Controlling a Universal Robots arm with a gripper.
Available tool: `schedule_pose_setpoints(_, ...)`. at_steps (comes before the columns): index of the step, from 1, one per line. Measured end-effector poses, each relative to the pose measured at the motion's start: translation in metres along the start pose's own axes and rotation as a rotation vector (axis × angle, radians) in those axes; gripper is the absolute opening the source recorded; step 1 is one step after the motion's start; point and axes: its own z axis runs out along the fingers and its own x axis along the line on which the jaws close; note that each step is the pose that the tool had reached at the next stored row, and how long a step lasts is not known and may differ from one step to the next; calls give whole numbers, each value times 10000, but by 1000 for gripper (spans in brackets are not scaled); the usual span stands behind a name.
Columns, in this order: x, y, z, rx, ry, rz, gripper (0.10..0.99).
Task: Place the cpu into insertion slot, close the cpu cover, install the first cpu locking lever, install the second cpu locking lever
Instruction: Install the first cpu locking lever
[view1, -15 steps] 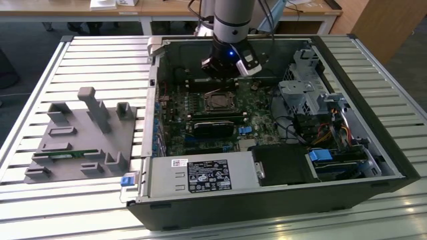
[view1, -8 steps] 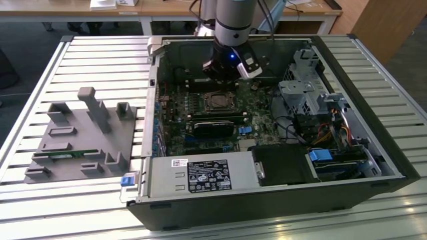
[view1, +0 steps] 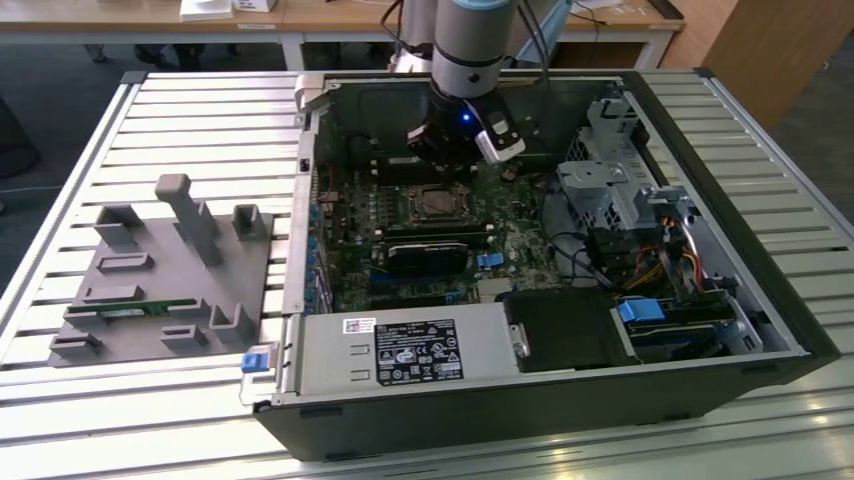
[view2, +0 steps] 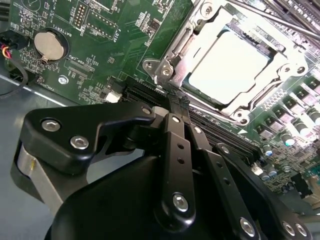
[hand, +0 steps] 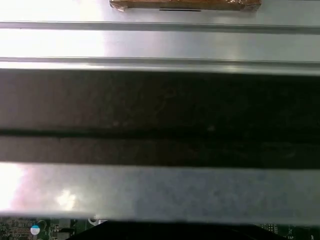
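The cpu (view2: 230, 67), a pale silver square, lies flat in the insertion slot (view1: 434, 203) on the green motherboard. The cpu cover (view2: 209, 15), a silver metal frame, lies down around the chip, which shows through its window. A thin metal lever rod (view2: 272, 21) runs along the far side of the socket; I cannot tell whether it is latched. My gripper (view2: 177, 102) is shut with nothing between its black fingers, its tips hovering just off the socket's near corner (view2: 152, 66). In the exterior view the gripper (view1: 454, 150) hangs inside the open computer case, just behind the socket.
Black memory slots (view1: 427, 232) lie in front of the socket and a drive cage (view1: 607, 185) stands to the exterior view's right. A power supply (view1: 400, 350) fills the case front. A grey fixture (view1: 167, 270) sits on the slatted table. The case wall (hand: 160, 110) is close.
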Motion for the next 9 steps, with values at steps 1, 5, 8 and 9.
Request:
schedule_pose_setpoints(1, 0, 0, 0, 1, 0, 1, 106)
schedule_pose_setpoints(5, -1, 3, -17, -6, -4, 0, 106)
schedule_pose_setpoints(8, -1, 5, -28, -5, -4, 0, 106)
schedule_pose_setpoints(9, -1, 5, -28, 2, -4, -1, 106)
